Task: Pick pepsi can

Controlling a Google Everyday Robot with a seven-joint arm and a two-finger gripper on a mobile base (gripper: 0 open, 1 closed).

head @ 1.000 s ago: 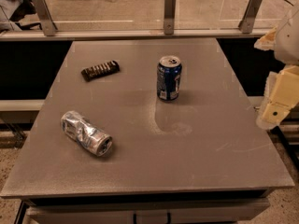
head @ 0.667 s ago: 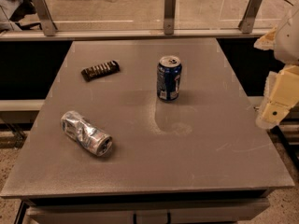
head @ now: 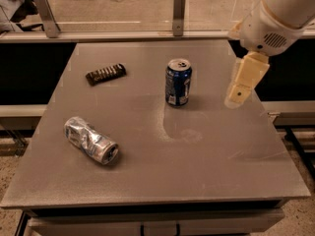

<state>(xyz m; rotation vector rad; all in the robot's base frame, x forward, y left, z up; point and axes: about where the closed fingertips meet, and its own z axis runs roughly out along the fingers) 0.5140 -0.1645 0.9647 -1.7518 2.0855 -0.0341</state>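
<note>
Right of pepsi can point(head: 178, 82), well apart: gripper point(head: 237, 96), open and empty. Best approached level, centred on can's middle.

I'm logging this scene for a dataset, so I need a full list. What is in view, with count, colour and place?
table: one, grey, fills most of the view
pepsi can: one, dark blue with silver top, upright, centre of the table towards the back
crushed can: one, silver and blue, lying on its side, front left
snack bar: one, dark, flat, back left
metal posts: two visible, grey, along the rail behind the table
arm: one, white, upper right
gripper: one, cream, hanging over the table's right side, right of the pepsi can and apart from it
</note>
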